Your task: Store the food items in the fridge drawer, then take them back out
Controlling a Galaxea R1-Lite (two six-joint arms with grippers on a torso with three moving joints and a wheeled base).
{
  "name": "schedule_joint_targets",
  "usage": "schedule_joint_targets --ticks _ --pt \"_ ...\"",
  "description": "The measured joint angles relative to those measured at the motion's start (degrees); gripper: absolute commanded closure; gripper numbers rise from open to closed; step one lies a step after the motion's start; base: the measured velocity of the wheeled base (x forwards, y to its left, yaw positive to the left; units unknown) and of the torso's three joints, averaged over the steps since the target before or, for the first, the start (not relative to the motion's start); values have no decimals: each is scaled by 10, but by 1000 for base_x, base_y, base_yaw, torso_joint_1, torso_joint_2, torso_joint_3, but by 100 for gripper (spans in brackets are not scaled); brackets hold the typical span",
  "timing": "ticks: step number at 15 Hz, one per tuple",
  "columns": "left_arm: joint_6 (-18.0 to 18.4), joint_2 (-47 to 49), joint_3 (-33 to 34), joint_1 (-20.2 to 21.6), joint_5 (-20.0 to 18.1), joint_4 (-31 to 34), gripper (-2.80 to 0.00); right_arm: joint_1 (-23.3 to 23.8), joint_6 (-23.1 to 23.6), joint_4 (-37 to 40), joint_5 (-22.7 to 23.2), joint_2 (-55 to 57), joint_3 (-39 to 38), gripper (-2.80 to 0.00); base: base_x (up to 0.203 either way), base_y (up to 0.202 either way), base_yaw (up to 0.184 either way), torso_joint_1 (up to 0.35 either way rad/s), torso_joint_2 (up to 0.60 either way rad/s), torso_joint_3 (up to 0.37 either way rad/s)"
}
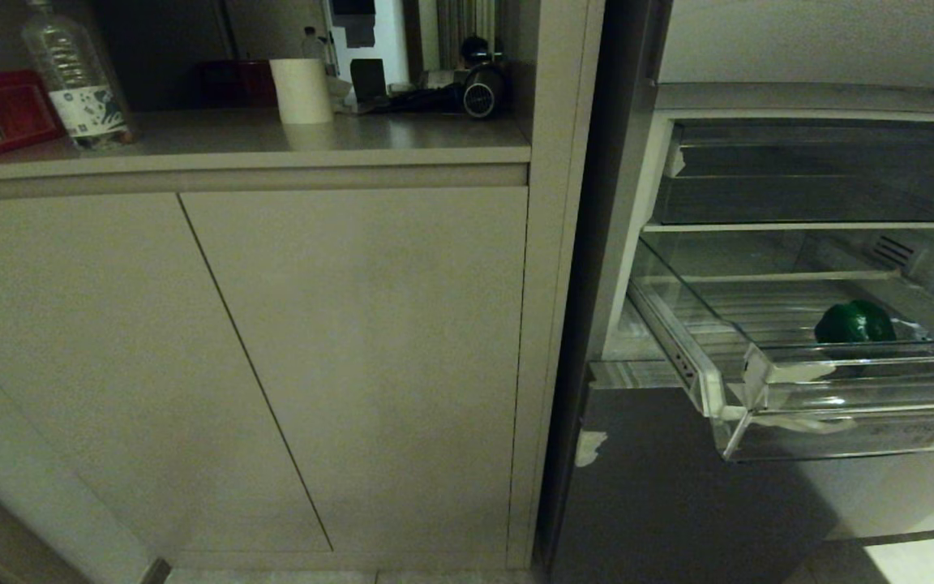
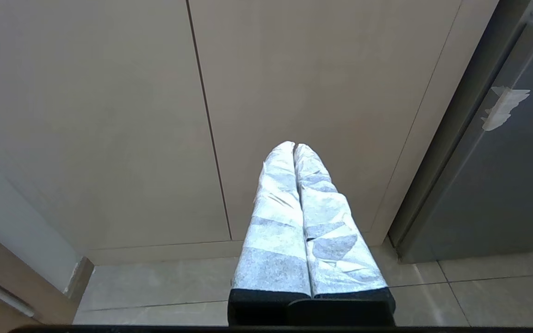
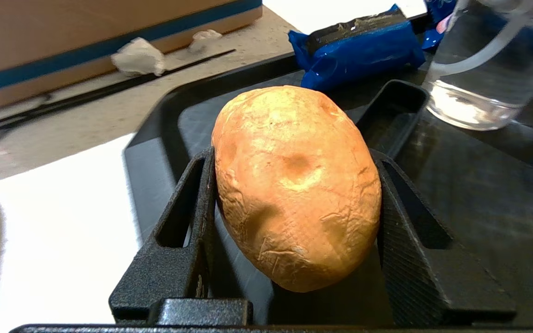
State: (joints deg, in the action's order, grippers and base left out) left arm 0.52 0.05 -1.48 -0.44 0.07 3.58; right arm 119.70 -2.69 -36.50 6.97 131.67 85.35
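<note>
- The fridge drawer [image 1: 767, 381], a wide shallow clear plastic bin with a ribbed floor, stood pulled out at about 3 o'clock in the head view, with white tape scraps [image 1: 791, 377] on its front corner.
- Inside it lay one dark green rounded item [image 1: 854, 323] (too dim to identify), toward the drawer's right side.
- Above the drawer sat a darker smoky bin [image 1: 820, 174]; nothing could be made out in it.
- In the right wrist view, a black tray [image 3: 479, 185] held a blue wrapped packet [image 3: 359, 51] at 12 o'clock and a clear glass container [image 3: 488, 60] at 1 o'clock.
- The right gripper [image 3: 294, 194] was clamped on the potato-like food item [image 3: 296, 185], one black finger against each side, over the tray and away from the fridge.
- That item was orange-brown and oval, with shallow dimples and fine wrinkles.
- The left gripper [image 2: 295, 150], its wrapped fingers pressed together, hung before the beige cabinet doors [image 2: 201, 115].
</note>
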Motion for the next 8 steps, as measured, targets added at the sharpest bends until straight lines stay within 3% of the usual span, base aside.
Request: schedule_joint_targets --ticks 3,8 --pt "0 0 0 0 0 0 0 3 -2 1 12 -62 -74 0 0 0 0 0 0 0" --pt "0 0 0 0 0 0 0 17 17 3 31 -218 -273 0 0 0 0 0 0 0"
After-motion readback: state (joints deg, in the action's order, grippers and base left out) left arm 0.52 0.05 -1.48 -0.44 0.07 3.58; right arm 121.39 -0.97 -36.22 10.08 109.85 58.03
